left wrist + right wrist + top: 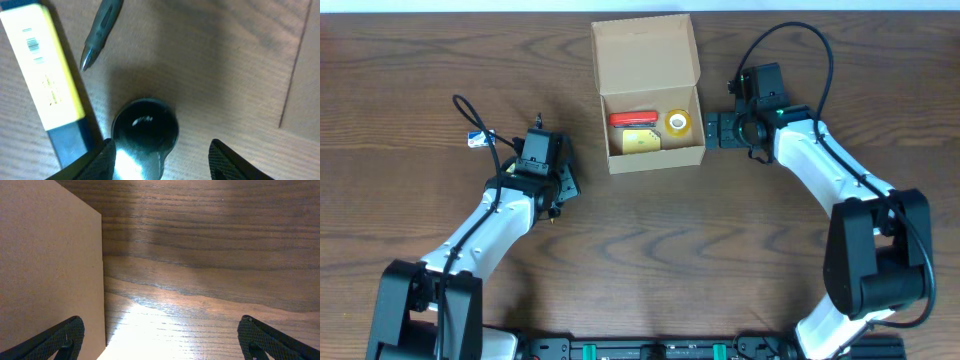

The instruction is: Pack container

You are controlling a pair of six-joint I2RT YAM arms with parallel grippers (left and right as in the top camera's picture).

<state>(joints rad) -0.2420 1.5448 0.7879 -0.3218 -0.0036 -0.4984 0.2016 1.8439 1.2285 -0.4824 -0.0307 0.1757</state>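
The container (655,160), a tan cardboard box, stands open at the table's back centre with its flap lid (645,55) raised. Inside lie a red item (632,118), a yellow item (640,141) and a tape roll (678,122). My right gripper (712,130) is open just outside the container's right wall (50,265), its left finger (65,335) in front of that wall. My left gripper (560,185) is open low over the table, left of the container. A dark shiny round object (145,130) lies between its jaws, against the left finger (102,160) and apart from the right one.
A yellow and blue pack with a barcode (47,80) lies just left of the left gripper (161,145). A dark pen tip (100,30) lies beyond it. A small blue and white tag (475,139) lies on the table by the left arm's cable.
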